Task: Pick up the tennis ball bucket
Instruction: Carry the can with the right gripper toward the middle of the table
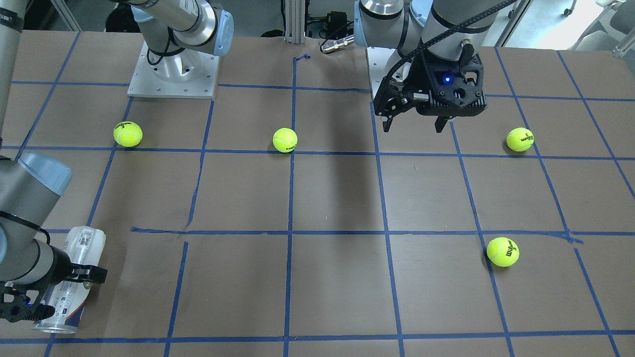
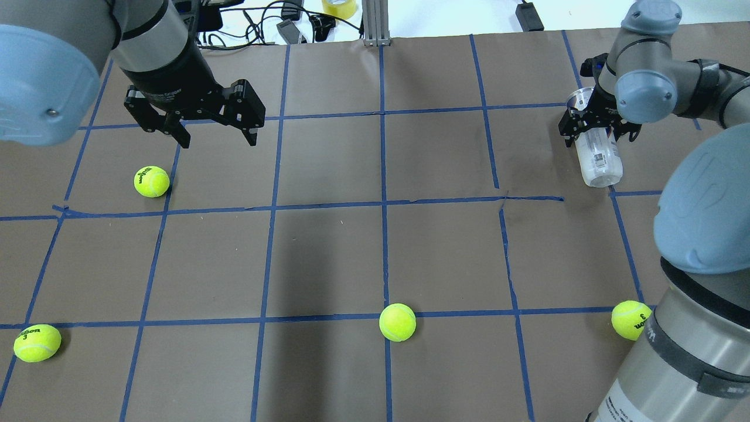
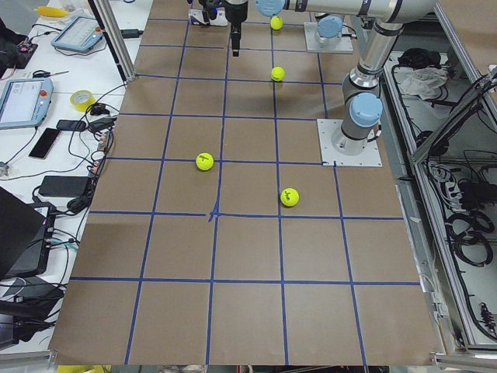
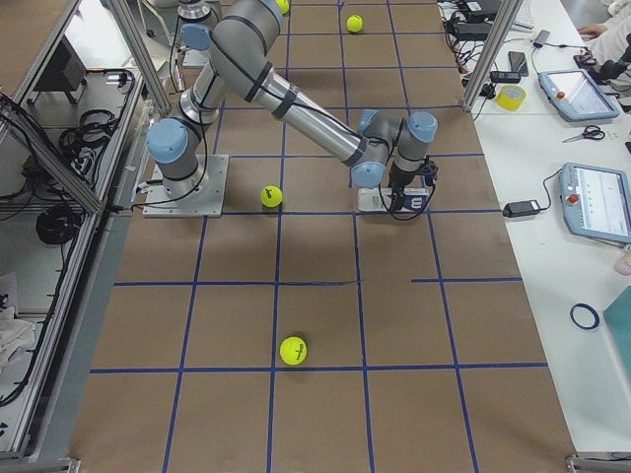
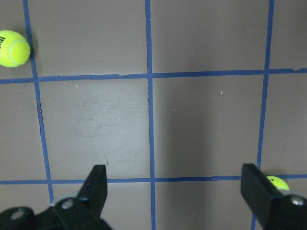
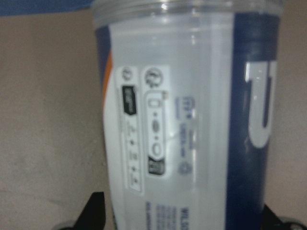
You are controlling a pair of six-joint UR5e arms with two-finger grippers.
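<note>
The tennis ball bucket (image 2: 599, 158) is a clear can with a white-and-navy label. It lies on its side at the table's far right in the overhead view and at the lower left in the front view (image 1: 82, 248). My right gripper (image 2: 595, 132) straddles it near the open end, jaws open on both sides. The can fills the right wrist view (image 6: 182, 120), with a fingertip (image 6: 97, 211) at its edge. It still looks down on the table. My left gripper (image 2: 220, 142) is open and empty, hovering above the table.
Several yellow-green tennis balls lie loose: one (image 2: 152, 181) near the left gripper, one (image 2: 37, 343) at the near left, one (image 2: 397, 322) near centre, one (image 2: 630, 320) by the right arm's base. Blue tape lines grid the brown table (image 2: 328, 258).
</note>
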